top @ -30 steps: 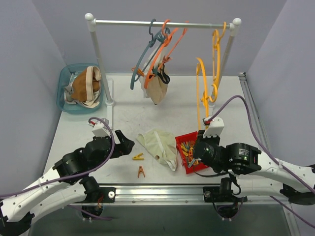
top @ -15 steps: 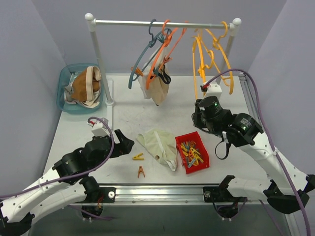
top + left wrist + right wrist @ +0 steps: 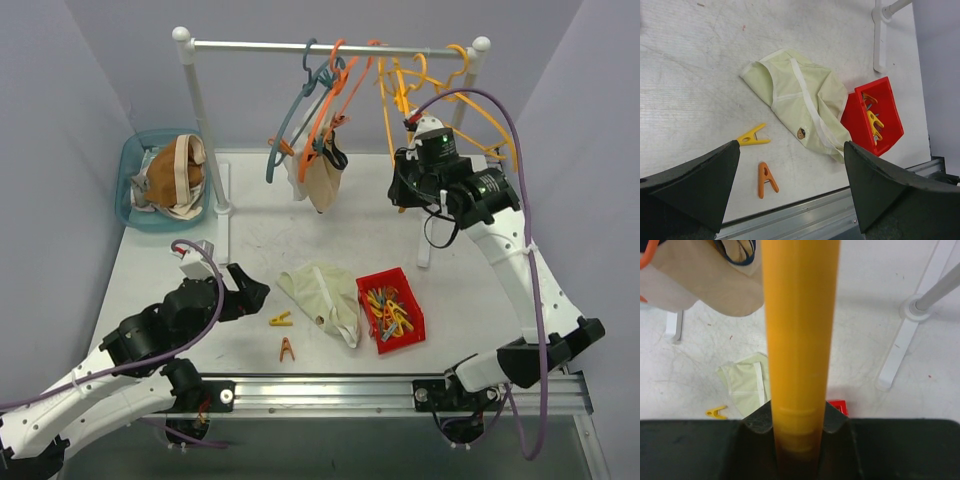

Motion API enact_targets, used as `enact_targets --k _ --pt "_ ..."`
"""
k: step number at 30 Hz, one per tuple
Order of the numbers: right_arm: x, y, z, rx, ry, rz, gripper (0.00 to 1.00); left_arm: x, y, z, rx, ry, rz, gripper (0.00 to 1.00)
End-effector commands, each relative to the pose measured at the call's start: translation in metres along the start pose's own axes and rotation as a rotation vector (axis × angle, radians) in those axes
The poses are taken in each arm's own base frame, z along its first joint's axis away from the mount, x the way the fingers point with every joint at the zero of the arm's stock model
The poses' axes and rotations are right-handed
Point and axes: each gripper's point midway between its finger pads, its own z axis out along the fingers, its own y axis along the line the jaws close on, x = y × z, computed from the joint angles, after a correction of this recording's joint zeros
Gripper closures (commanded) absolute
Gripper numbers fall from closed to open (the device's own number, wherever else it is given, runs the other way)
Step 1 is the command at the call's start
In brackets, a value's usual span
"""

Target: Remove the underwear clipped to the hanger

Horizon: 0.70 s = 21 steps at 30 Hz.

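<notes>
A beige underwear (image 3: 322,182) hangs clipped to an orange hanger (image 3: 330,95) on the rail; it also shows in the right wrist view (image 3: 705,290). A cream underwear (image 3: 322,295) lies flat on the table and shows in the left wrist view (image 3: 800,100). My right gripper (image 3: 403,180) is raised near the rail and shut on a yellow hanger (image 3: 800,340), whose bar runs between its jaws (image 3: 799,425). My left gripper (image 3: 255,292) is open and empty, low over the table left of the cream underwear (image 3: 790,175).
A teal basket (image 3: 128,165) at the back left holds brown and cream underwear. A red bin (image 3: 392,308) of clothespins stands right of the cream piece. A yellow clothespin (image 3: 752,136) and an orange one (image 3: 766,179) lie near the front edge. The rack's white posts (image 3: 205,140) stand at the back.
My right arm has risen from beside the red bin to near the rail, carrying the yellow hanger up with it. The left arm has barely moved.
</notes>
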Motion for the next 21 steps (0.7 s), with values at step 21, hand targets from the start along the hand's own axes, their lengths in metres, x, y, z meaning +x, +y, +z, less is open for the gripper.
enact_targets --k 21 --pt "-0.046 -0.018 0.052 -0.058 0.049 0.039 1.00 -0.013 -0.003 -0.010 0.030 -0.040 -0.023 0.06"
